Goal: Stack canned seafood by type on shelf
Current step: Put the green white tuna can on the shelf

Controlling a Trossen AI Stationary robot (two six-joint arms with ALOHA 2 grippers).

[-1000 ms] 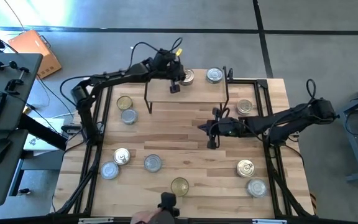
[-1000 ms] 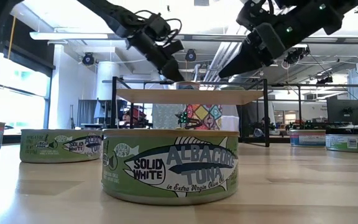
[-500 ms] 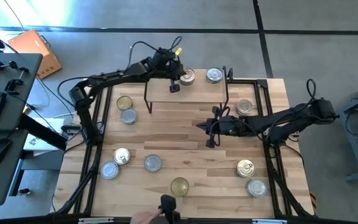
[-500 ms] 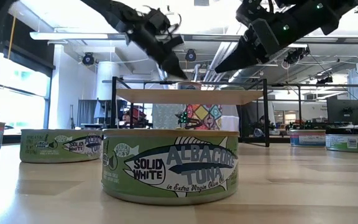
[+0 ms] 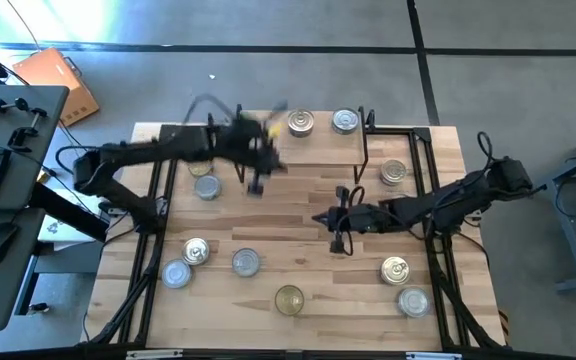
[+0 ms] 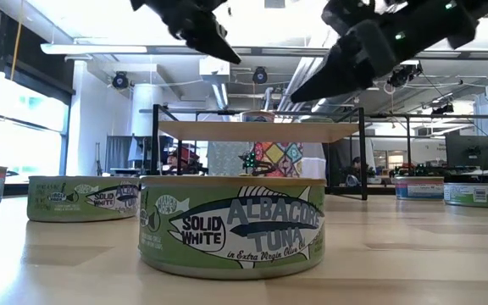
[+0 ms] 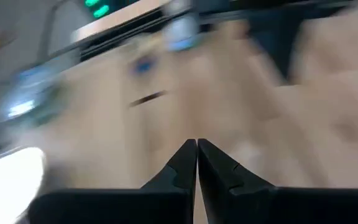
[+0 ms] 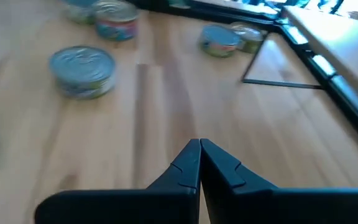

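The shelf point(image 5: 303, 150) stands at the table's far middle. Two tins rest on its board: one point(image 5: 301, 123) beside another point(image 5: 345, 121). More canned seafood lies on the table: a gold tin point(image 5: 200, 165), a silver one point(image 5: 206, 186), a pair point(image 5: 186, 262), one point(image 5: 245, 262) and a gold tin point(image 5: 289, 298) near the front. My left gripper point(image 5: 268, 158) point(image 6: 231, 55) hangs shut and empty in front of the shelf's left end, blurred. My right gripper point(image 5: 318, 216) point(image 8: 199, 144) is shut and empty over the table's middle, pointing left.
Three more tins lie on the right: one point(image 5: 393, 172) beside the shelf's right legs, two point(image 5: 395, 268) point(image 5: 413, 300) near the front right corner. In the low view a green tuna tin point(image 6: 232, 224) fills the foreground. Bare wood lies between the shelf and the front tins.
My left gripper has swung fast away from the shelf's top, toward the table's near-left, rising a little and staying shut; the tin it hovered by stays on the shelf. My right gripper has drifted slightly toward the near edge, still shut.
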